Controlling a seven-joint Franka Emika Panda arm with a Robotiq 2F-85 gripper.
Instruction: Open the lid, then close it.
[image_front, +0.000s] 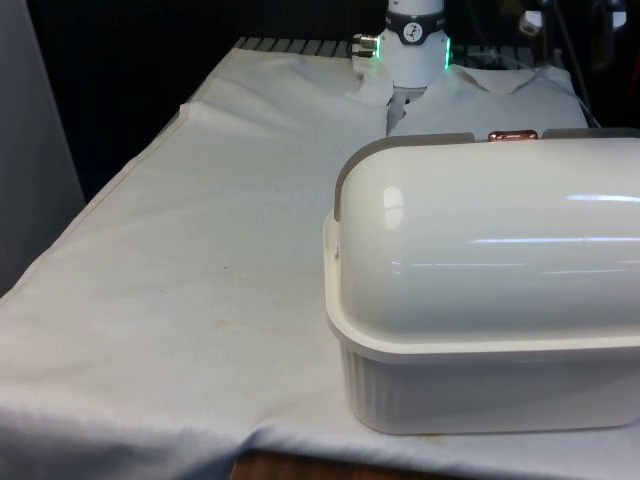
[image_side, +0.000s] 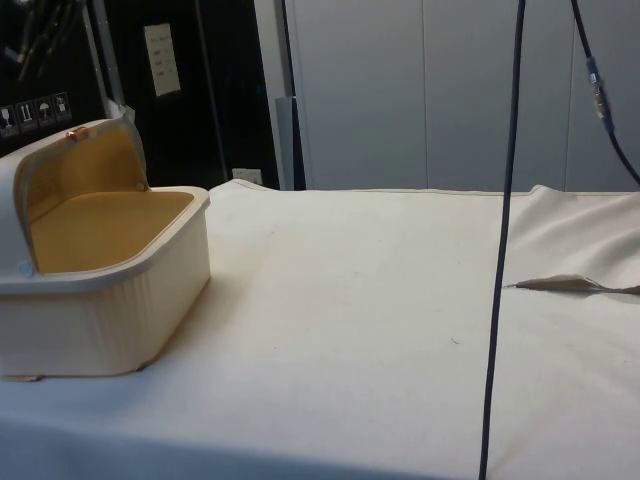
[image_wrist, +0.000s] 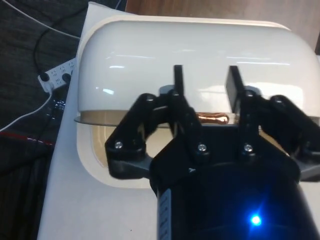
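Observation:
A cream bread box (image_front: 470, 385) stands at the front view's right, its back to that camera. Its domed white lid (image_front: 480, 230) is rolled back, with a copper handle (image_front: 512, 135) at the top edge. From the side, the box (image_side: 110, 310) is open and its yellowish inside (image_side: 100, 225) is bare; the handle (image_side: 75, 133) sits high on the raised lid (image_side: 20, 165). In the wrist view my gripper (image_wrist: 205, 79) hangs open over the lid (image_wrist: 190, 55), a finger on either side of the handle (image_wrist: 212, 118), holding nothing.
A white cloth (image_front: 200, 250) covers the table. A black cable (image_side: 500, 260) hangs down in the side view, near a fold in the cloth (image_side: 570, 284). A power strip (image_wrist: 57, 75) and cables lie on the floor beyond the table's edge.

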